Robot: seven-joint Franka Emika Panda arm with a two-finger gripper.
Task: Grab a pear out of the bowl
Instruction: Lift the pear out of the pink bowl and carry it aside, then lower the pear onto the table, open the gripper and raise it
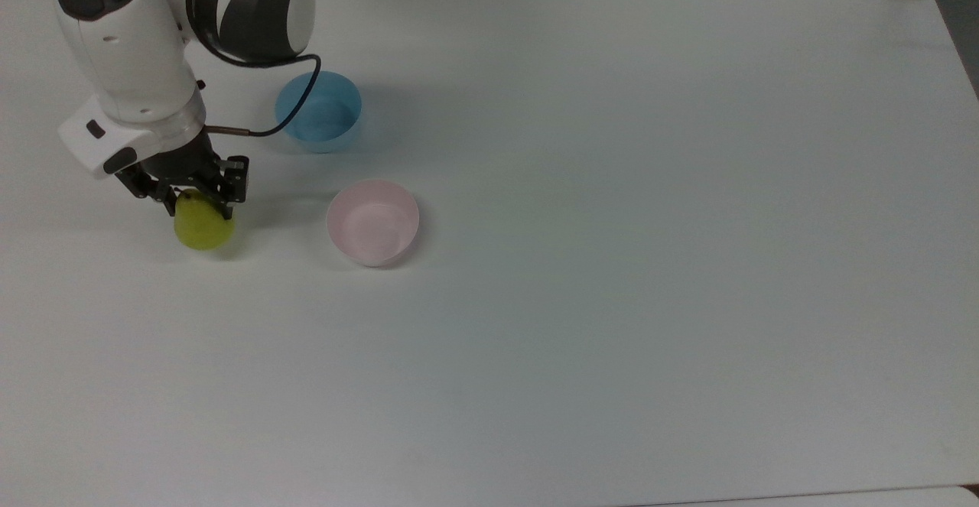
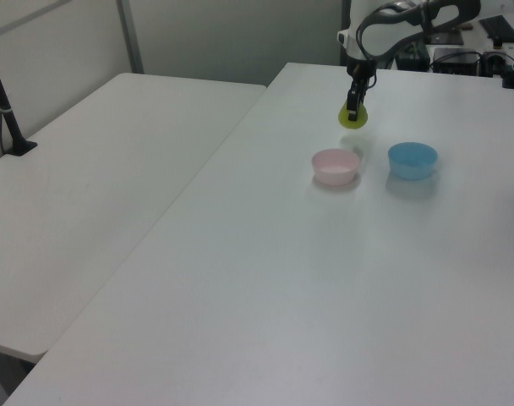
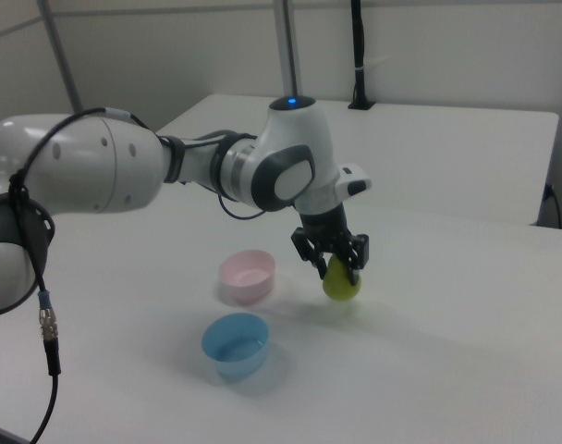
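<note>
The gripper has its black fingers closed around the narrow top of the pear, so that the yellow-green fruit hangs from them with its round bottom down. In the right view the pear sits low over the white surface with a soft shadow right under it; whether it touches the surface cannot be told. The pear is out of the bowl and well to the side of it, toward the top view's left edge of the surface. The pink bowl lies with nothing inside it. A blue bowl stands near the pink one, closer to the far edge in the top view, and also holds nothing. In the left view the gripper and pear are beyond the pink bowl, with the blue bowl beside it on the left view's right. A dark cable loops from the arm across the blue bowl's rim in the top view.
</note>
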